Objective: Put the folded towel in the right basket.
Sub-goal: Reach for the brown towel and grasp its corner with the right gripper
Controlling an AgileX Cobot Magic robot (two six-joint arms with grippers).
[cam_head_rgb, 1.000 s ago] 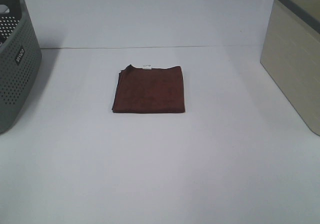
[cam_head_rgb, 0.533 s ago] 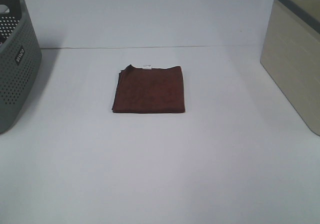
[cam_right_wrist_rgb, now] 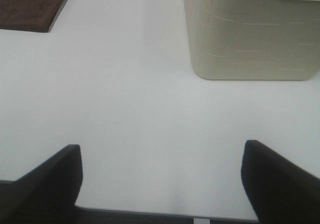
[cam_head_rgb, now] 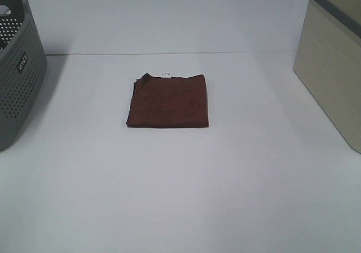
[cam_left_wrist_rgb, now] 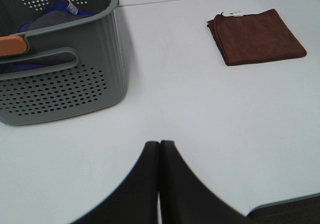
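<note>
White table (cam_head_rgb: 180, 202): folded brown towel (cam_head_rgb: 168, 101) lay flat mid-surface, ungrasped; beige basket (cam_head_rgb: 333, 67) stood at its 3 o'clock, well apart. Left gripper (cam_left_wrist_rgb: 159, 146) was pinched together, empty; right gripper (cam_right_wrist_rgb: 160, 149) was spread wide. Judged: no step done yet.

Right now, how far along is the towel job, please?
Nothing looks done yet: the folded dark-brown towel lies untouched on the white table. Nothing is in hand; the left gripper is shut empty, the right gripper open, both short of it. Remaining: grasp it and drop it into the beige plastic basket on the right.
</note>
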